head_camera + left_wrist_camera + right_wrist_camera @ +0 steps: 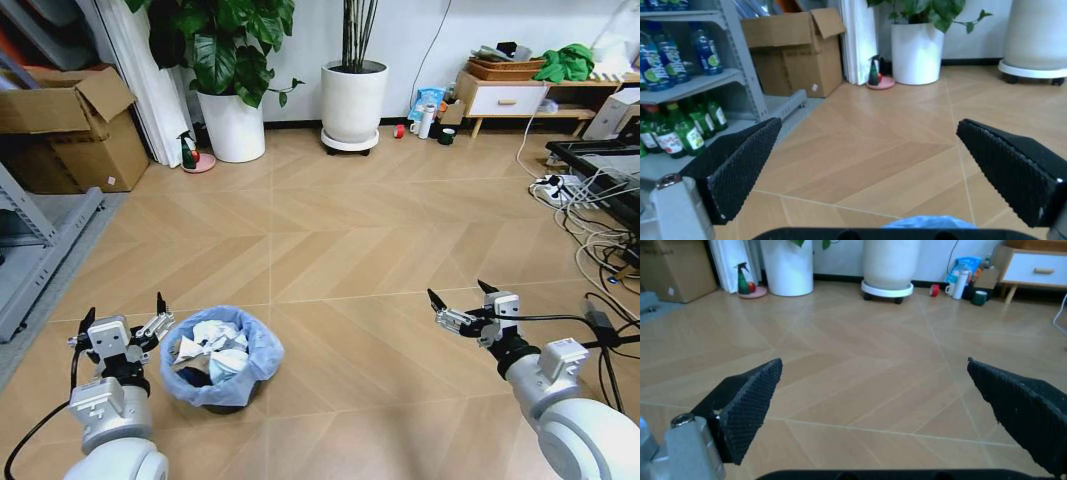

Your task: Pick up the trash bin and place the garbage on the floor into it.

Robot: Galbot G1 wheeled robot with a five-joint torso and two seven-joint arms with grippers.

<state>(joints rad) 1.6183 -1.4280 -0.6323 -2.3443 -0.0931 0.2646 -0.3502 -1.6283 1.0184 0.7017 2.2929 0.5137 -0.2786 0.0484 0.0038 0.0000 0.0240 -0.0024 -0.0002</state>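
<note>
The trash bin (262,352), small, round and lined with a crinkled light-blue bag, stands on the wood floor near me at the lower left. Crumpled white paper garbage (213,345) lies inside it. My left gripper (125,308) hovers just left of the bin's rim, open and holding nothing. A bit of the blue bag (927,221) shows below the left gripper (867,130) in the left wrist view. My right gripper (456,290) is open over bare floor well to the right of the bin. In the right wrist view the right gripper (873,365) frames bare floor.
Two white plant pots (233,125) (353,100) stand by the far wall, with a spray bottle (187,152) beside the left one. A small red thing (399,131), bottle and mug sit by a low cabinet (505,98). Cardboard boxes (70,130) and a metal shelf (703,82) are left; cables (590,240) right.
</note>
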